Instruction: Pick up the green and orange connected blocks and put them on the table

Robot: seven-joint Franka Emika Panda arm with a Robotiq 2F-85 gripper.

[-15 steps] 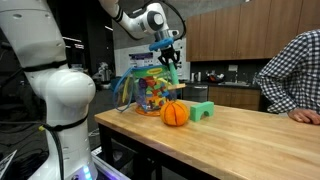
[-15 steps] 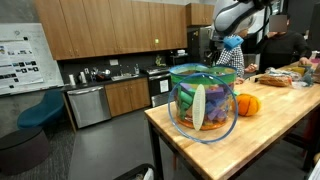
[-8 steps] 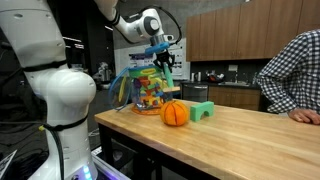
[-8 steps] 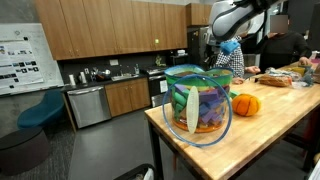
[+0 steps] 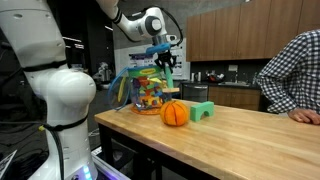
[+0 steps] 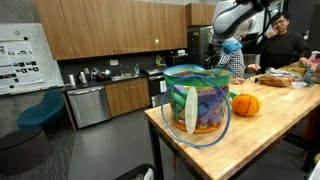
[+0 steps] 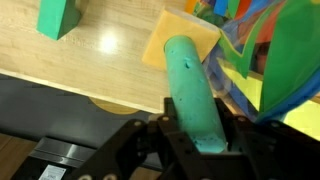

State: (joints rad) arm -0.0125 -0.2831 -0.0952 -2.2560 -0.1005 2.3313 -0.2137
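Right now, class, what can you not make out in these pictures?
Wrist view: grip faces of the claw, covered by green block.
Wrist view: its join with the orange block, hidden underneath.
Exterior view: bin contents, too small.
Exterior view: the person, head cut by right edge.

Pale butcher-block table point(image 5: 240, 135) fills the lower right, carrying a clear toy-filled tub point(image 5: 148, 95), an orange pumpkin point(image 5: 175, 113) and a green arch block point(image 5: 203, 110).
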